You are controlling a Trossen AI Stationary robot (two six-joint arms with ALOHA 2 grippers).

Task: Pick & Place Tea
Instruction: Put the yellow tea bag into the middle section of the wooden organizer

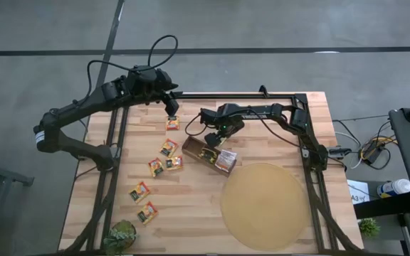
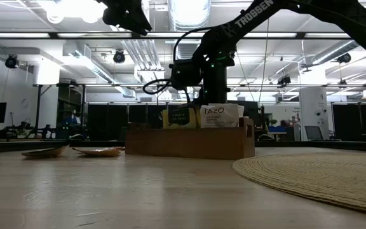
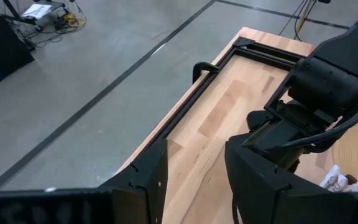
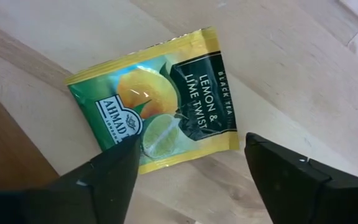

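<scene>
Green and yellow, the lemon-and-lime tea sachet sits right under the right end effector, whose fingers stand wide apart with nothing between them. From above, that right end effector hovers low over the surface just behind the brown wooden box, where a few sachets already stand upright. It looks to me like the grasp on this sachet is about to be made. The left end effector hangs above the far side of the wooden surface, fingers partly apart and empty. More loose sachets lie scattered on the surface left of the box, well clear of the round woven mat. Next, I'd judge, the right arm must close on the loose sachet below it, fingers straddling its flat edges, and pinch low enough to catch so thin a packet.
</scene>
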